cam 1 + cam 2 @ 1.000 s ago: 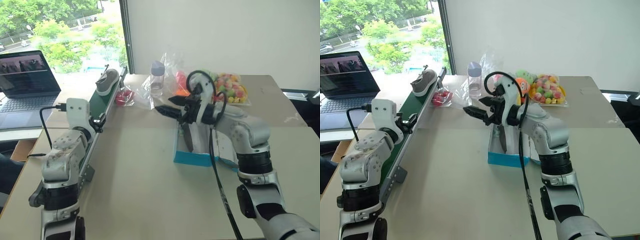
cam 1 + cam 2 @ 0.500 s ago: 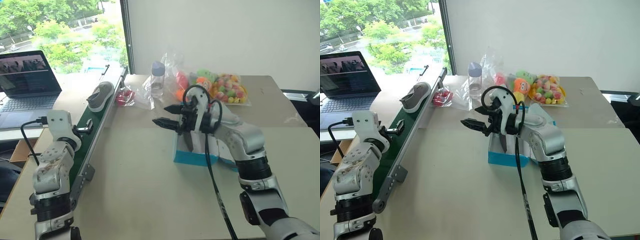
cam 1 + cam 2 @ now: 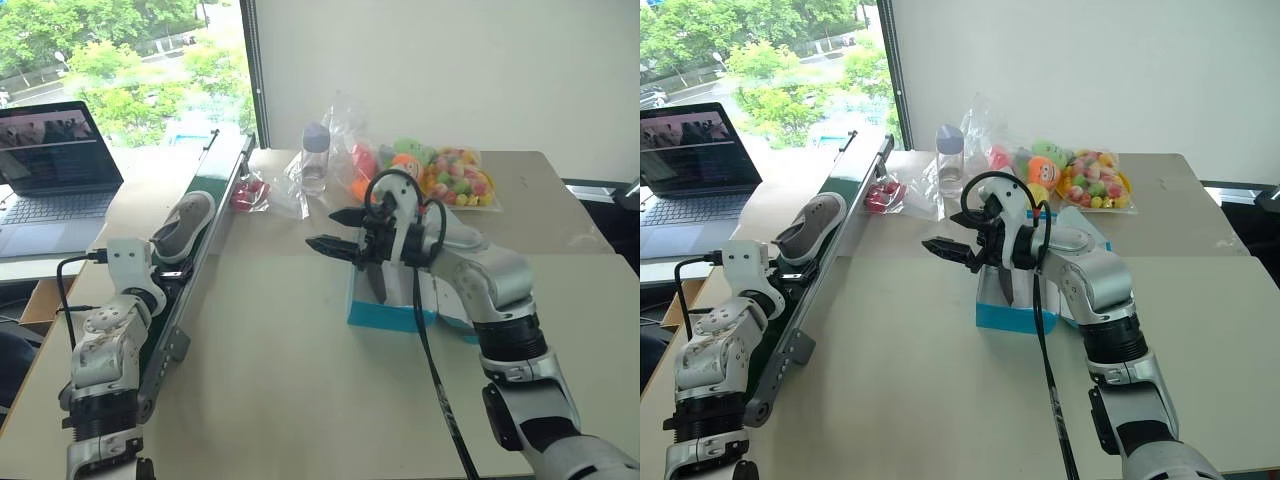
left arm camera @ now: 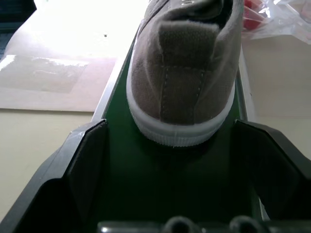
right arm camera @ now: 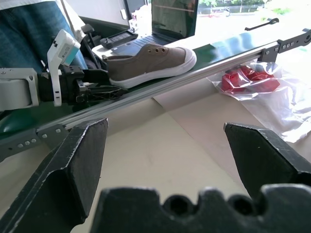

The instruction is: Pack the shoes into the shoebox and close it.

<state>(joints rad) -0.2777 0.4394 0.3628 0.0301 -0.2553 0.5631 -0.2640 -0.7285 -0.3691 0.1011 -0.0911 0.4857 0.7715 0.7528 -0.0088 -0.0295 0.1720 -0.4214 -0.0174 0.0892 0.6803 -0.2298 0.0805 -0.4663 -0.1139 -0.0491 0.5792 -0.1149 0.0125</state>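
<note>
A grey shoe (image 3: 183, 224) with a pale sole lies on the green belt of a narrow conveyor (image 3: 215, 178) that runs along the left edge of the pale surface (image 3: 280, 380), its heel toward the robot. The left gripper (image 3: 170, 270) sits low on the belt just behind that heel, its two black fingers (image 4: 85, 165) spread wide to either side and not touching the shoe. The turquoise shoebox (image 3: 385, 312) stands near the middle of the surface, partly hidden by the right arm. The right gripper (image 3: 335, 230) hangs in the air above the shoebox's near-left corner, pointing toward the conveyor, its fingers (image 5: 80, 165) wide apart and empty. Behind the shoebox stand a clear bottle (image 3: 315, 155) and a clear bag of colourful toys (image 3: 450, 175); a small red packet (image 3: 245, 193) lies beside the conveyor. An open laptop (image 3: 55, 150) sits on a desk to the left.
</note>
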